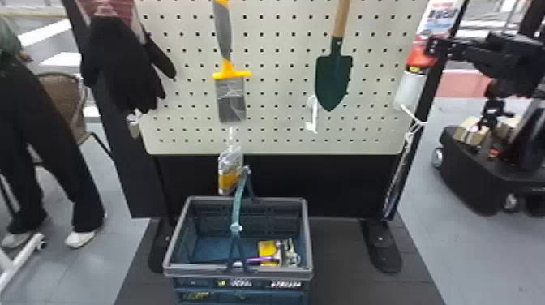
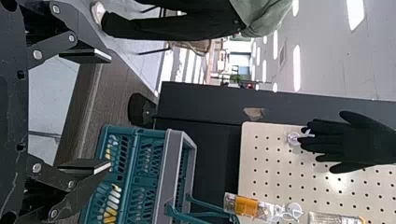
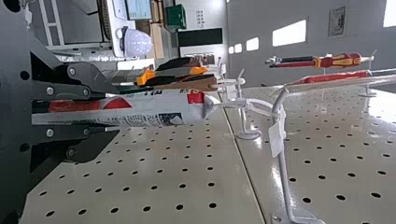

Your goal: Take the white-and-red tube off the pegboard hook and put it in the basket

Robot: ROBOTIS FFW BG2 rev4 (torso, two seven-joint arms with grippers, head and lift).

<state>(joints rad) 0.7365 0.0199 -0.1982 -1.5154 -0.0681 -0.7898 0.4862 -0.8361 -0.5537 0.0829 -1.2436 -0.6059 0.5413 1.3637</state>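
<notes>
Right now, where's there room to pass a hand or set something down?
Pegboard: between brush and trowel. Basket: its left floor, between left wall and the small items. Crowded: basket's near right corner, and the board's right edge, where the right gripper grips the tube.

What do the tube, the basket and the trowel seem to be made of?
Tube: smooth printed plastic or coated foil, going by its pinched end; I can't tell which.
Basket: likely moulded plastic, judging by its grey rim and pierced teal walls.
Trowel: blade probably painted metal, thin and evenly dark green; handle looks like wood, light brown.
</notes>
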